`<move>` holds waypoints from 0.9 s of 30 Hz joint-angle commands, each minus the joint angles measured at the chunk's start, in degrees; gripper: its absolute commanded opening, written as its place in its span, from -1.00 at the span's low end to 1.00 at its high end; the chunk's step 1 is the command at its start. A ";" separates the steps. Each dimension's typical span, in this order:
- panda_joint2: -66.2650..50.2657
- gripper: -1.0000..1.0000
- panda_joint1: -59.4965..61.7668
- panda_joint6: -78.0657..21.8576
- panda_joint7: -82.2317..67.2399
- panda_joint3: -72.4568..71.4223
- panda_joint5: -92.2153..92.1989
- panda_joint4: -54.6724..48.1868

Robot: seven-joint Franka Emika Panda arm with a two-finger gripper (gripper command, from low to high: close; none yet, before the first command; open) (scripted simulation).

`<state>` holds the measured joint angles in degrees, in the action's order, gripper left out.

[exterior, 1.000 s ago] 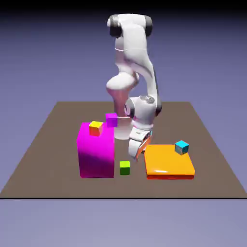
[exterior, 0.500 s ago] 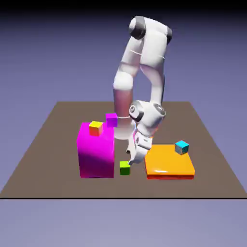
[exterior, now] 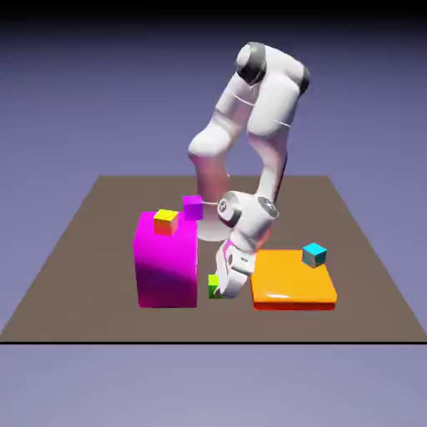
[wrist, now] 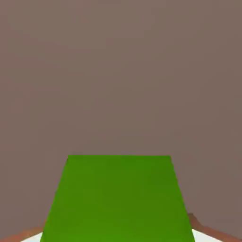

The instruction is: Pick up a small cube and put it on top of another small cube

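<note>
The pincer (exterior: 221,292) is closed on the lime-green cube (wrist: 118,201), which fills the space between its tips, though the hand partly hides the grip outside

Lime-green cube on the table

The small cube (exterior: 213,286) sits upright and flat-faced, partly hidden in the exterior view, its plain green filling the hand view's lower middle.
</note>
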<state>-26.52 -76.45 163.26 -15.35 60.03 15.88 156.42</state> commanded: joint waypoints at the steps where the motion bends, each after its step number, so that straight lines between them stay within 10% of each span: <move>1: 1.11 -1.00 -2.08 -1.17 0.24 2.01 0.55 0.18; 6: 6.95 -1.00 -11.11 -7.48 0.98 11.40 2.18 -0.20; 27: 42.26 -1.00 32.03 -36.38 -10.09 -19.85 15.18 -6.28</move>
<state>15.74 -44.42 126.82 -25.47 40.17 30.99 150.13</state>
